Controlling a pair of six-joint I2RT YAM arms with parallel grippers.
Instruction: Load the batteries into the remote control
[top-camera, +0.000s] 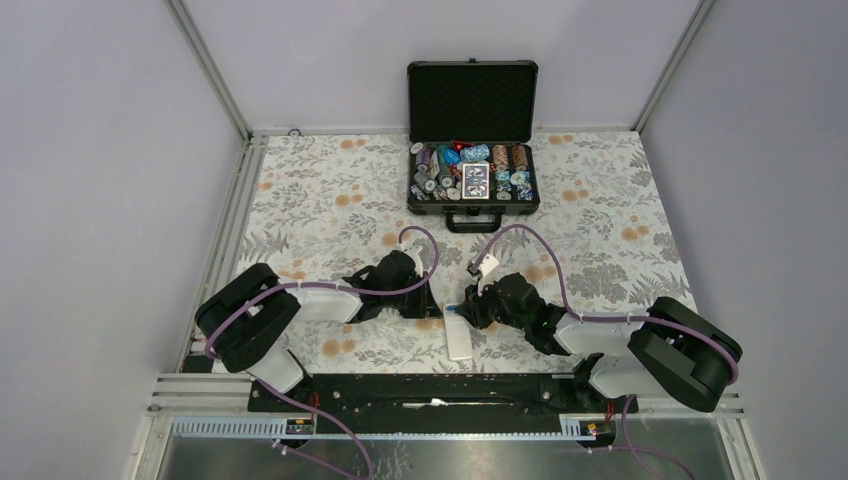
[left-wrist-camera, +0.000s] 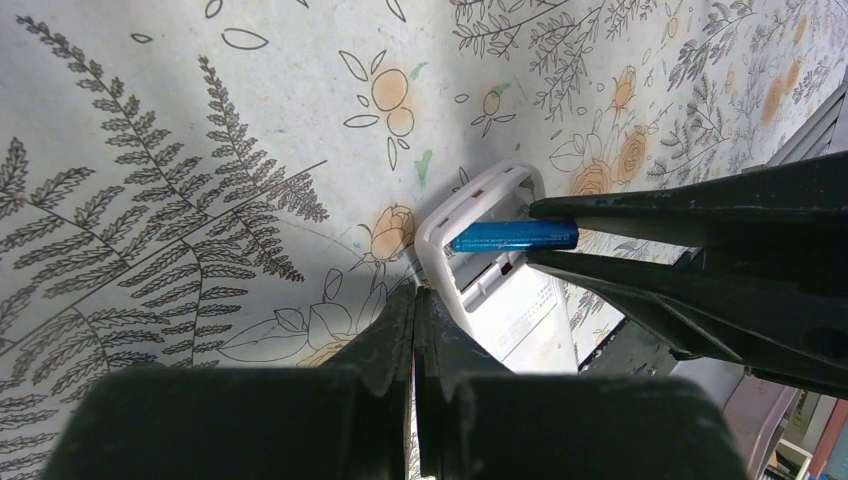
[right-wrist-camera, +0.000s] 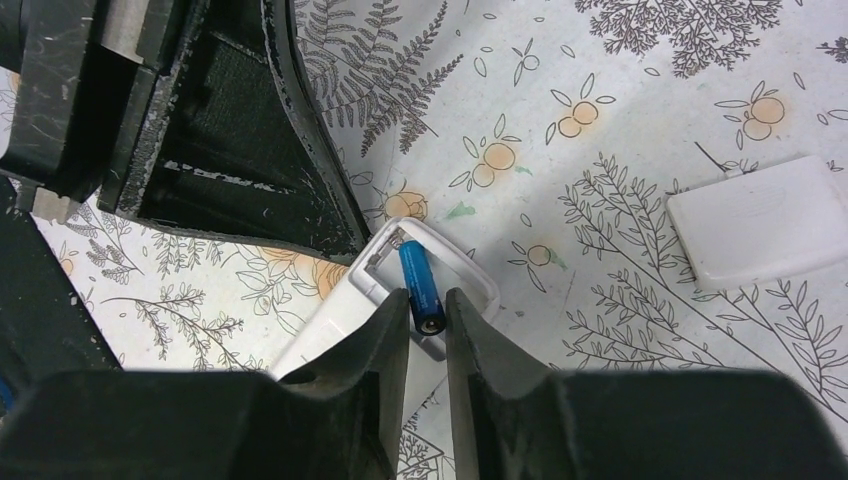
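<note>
Remote control (top-camera: 459, 343) comes nearest, yes? What's it like?
– Small white plastic slab, flat on the floral-print worktop (top-camera: 330, 200), plain back up. Its far end is an open rectangular bay with a rounded rim. The battery (right-wrist-camera: 418, 283) lies in that bay: a slim, glossy blue cylinder with a dark end.

And the fingers?
– Matte black, scuffed, tapering to wedges. The left fingers (left-wrist-camera: 413, 311) are pressed together with nothing between them, tips at the bay's rim and seemingly touching it. The right fingers (right-wrist-camera: 427, 300) stand a sliver apart on either side of the battery's dark end. Whether they pinch it I cannot tell.

Anything round about?
– A flat white cover (right-wrist-camera: 757, 220) with rounded corners lies on the worktop, apart from the remote. At the far edge stands a black chip case (top-camera: 472, 205), lid up and foam-lined, holding coloured chips (top-camera: 470, 160).

Do the views differ?
– From above, the fingers only partly cover the bay and the battery. The cover shows only in the right wrist view, the case only from above.
</note>
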